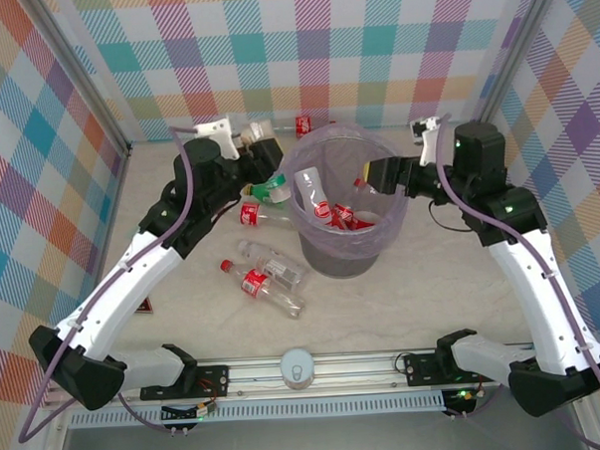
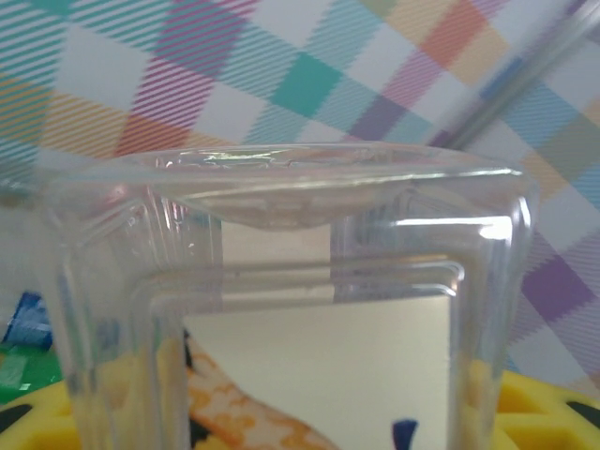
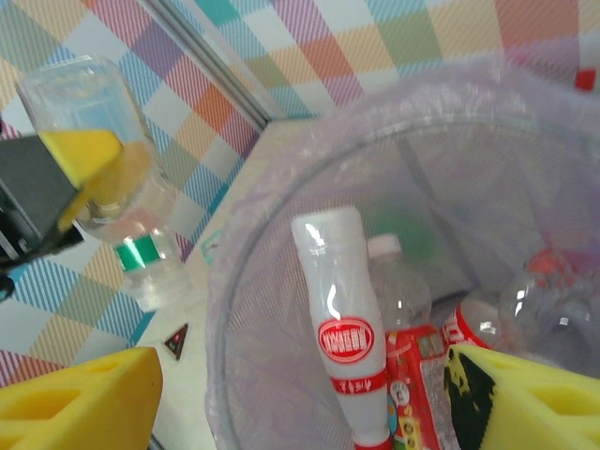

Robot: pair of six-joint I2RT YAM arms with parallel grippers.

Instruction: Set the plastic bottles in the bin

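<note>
Two yellow-padded fingers of the left gripper [image 1: 260, 144] clamp a clear bottle [image 2: 300, 281]. The left wrist view shows it as a thin, ribbed, see-through wall, though which part of it they pinch is hard to tell at such close range. The bottle is held just beside the back-left rim of the bin [image 1: 341, 261]. Empty and light, it would likely dent under a hard squeeze and slide on its glossy skin, so the waist of the body seems the safest hold. The left arm reaches far forward from its base, elbow bent, wrist turned toward the bin. Opposite, the right gripper [image 1: 369, 172] hovers over the bin's mouth, its fingers [image 3: 84, 394] spread wide with nothing between them. That arm is raised, its wrist bent inward. Several bottles lie inside the lavender liner, among them a white bottle [image 3: 342, 328]. More loose bottles [image 1: 268, 281] and a green bottle [image 1: 271, 190] lie on the table [image 1: 432, 289] left of the bin.
</note>
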